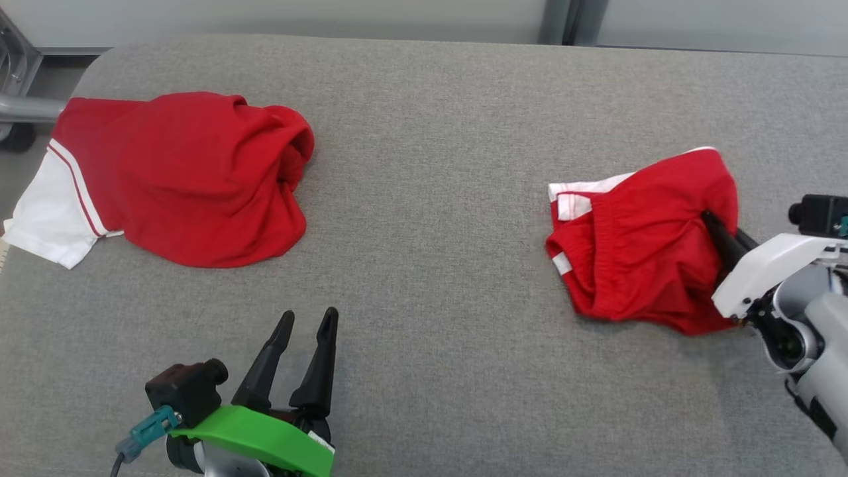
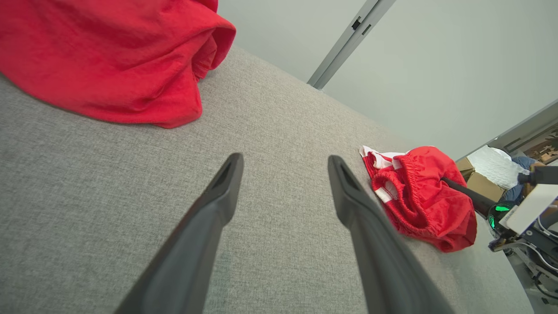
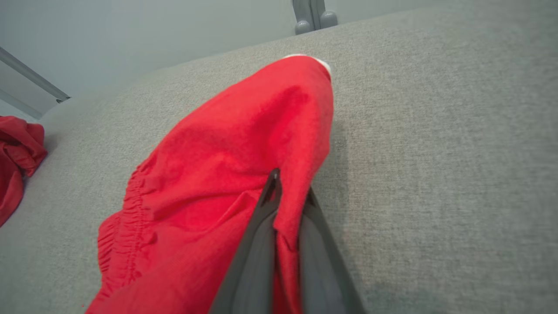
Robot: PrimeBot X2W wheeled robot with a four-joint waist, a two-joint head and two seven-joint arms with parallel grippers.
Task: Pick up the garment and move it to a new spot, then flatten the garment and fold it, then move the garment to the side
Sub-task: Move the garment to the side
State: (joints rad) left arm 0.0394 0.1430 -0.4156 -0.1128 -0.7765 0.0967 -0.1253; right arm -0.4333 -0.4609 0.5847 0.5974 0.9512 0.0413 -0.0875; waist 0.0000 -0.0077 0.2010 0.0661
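Observation:
The garment [image 1: 636, 238] is a crumpled pair of red shorts with white trim and an elastic waistband, lying at the right of the grey padded table [image 1: 430, 199]. My right gripper [image 1: 712, 222] comes in from the right and is shut on a fold of red cloth at the garment's right edge. In the right wrist view the fabric [image 3: 226, 165] is pinched between the two dark fingers of that gripper [image 3: 290, 187]. My left gripper [image 1: 307, 321] stands open over bare table near the front, holding nothing. The left wrist view shows its gripper [image 2: 285, 163] spread, with the garment [image 2: 423, 205] off to the right.
A second piece of clothing, a red shirt with white sleeves [image 1: 192, 179], lies bunched at the table's left, one sleeve hanging over the edge. A metal frame [image 1: 20, 106] stands beyond the left edge. Cardboard boxes [image 2: 479, 183] sit past the table's right side.

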